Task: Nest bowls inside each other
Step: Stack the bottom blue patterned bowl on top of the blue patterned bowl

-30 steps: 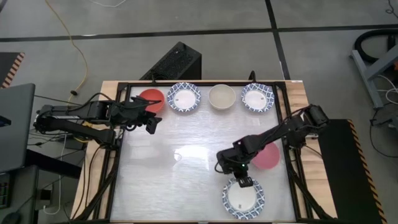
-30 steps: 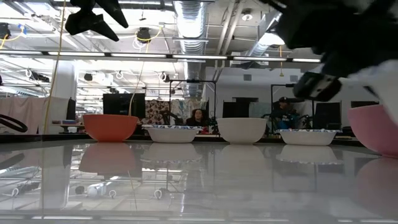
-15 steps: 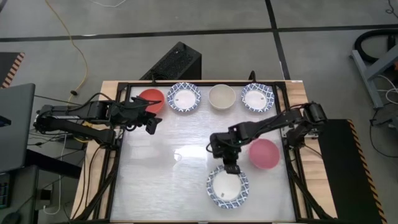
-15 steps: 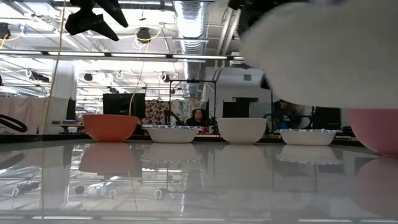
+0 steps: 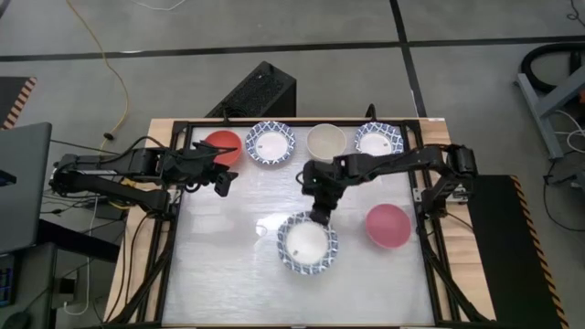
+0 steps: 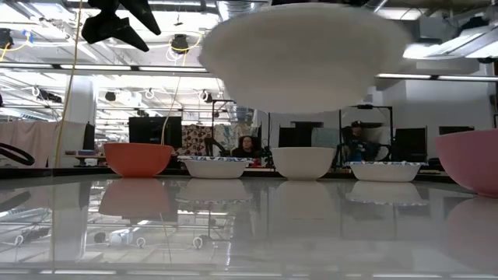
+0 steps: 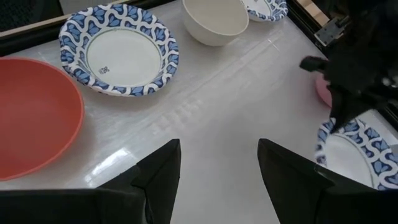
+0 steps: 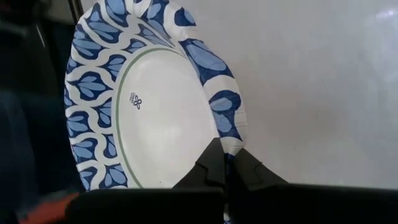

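My right gripper (image 5: 319, 216) is shut on a white bowl with a blue-patterned rim (image 5: 308, 244), held above the middle of the table. In the low view this bowl (image 6: 303, 54) hangs well above the tabletop. Along the far edge stand a red bowl (image 5: 222, 146), a blue-rimmed bowl (image 5: 271, 143), a cream bowl (image 5: 326, 142) and another blue-rimmed bowl (image 5: 377, 140), each on its base. A pink bowl (image 5: 388, 226) rests at the right. My left gripper (image 5: 219, 179) waits open above the table, near the red bowl (image 7: 31, 118). My right gripper pinches the bowl's blue-patterned rim (image 8: 229, 144) between its two fingers (image 8: 210, 165), on the bowl's far side (image 5: 318, 222). The fingers slant down from the table's far right. The bowl is lifted clear of the table, mouth up and about level.
A black frame (image 5: 179, 228) runs round the glossy white tabletop. The middle and near left of the table (image 5: 228, 265) hold no bowls. People sit in the room beyond the far edge (image 6: 247, 146).
My right gripper has carried the blue-rimmed bowl from the near right of the table toward its left and far edges, rising and rolling its wrist on the way. The bowl has come up higher and now hangs about level. The gripper stays shut on the rim.
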Robot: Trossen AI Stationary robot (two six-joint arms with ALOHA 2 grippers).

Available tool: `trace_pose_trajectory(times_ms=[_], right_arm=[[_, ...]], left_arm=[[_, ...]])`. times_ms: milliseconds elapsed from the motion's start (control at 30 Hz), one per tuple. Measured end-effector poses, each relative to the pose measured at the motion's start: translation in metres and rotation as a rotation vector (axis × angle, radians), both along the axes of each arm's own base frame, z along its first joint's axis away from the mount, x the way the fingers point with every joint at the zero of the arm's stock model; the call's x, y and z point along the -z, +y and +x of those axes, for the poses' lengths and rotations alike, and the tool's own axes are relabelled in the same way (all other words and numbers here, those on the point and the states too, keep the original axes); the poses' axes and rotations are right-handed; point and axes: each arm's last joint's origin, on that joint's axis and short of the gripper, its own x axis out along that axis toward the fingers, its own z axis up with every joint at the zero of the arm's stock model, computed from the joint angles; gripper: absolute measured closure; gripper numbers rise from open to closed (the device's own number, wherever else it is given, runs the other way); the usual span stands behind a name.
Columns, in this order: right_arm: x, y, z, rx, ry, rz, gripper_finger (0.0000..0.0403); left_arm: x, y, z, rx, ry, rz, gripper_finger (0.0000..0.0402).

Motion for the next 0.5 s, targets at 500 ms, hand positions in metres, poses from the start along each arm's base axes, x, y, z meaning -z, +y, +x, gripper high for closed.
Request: trace_pose_trajectory(times_ms=[500], right_arm=[[-0.011,-0.050,0.011,0.369,-0.097,-0.028,0.0390]], left_arm=[[0.000,0.000,0.000,-0.011,-0.005,-0.004,0.0199]])
